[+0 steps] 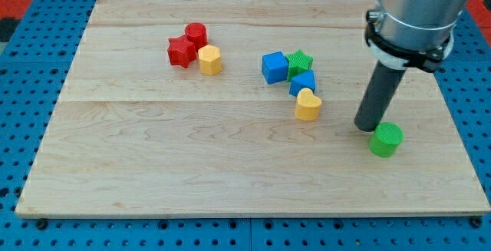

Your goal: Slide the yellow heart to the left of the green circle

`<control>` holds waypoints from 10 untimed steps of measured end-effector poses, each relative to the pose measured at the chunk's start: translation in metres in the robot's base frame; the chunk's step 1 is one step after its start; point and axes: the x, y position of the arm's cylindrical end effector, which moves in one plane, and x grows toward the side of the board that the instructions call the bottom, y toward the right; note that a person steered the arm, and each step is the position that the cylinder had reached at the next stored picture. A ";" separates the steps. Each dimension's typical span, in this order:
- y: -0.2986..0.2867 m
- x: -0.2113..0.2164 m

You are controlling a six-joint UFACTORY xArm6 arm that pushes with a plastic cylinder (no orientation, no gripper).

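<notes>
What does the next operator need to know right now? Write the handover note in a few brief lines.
My tip: down on the board, just off the upper-left edge of the green circle; contact cannot be confirmed.
Yellow heart: to the view's left of the circle with a clear gap between them, pressed against the blue block in the middle cluster.
Done: heart is not yet beside the circle.
Left: bring my tip round to the heart's left side and push it rightwards, stopping just left of the circle.

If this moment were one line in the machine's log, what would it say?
tip: beside green circle, upper left | yellow heart: left of circle, touching blue block | heart untouched
</notes>
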 end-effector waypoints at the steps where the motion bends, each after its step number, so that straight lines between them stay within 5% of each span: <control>1: 0.007 0.009; 3: -0.009 0.013; 6: -0.165 -0.001; 10: -0.123 -0.064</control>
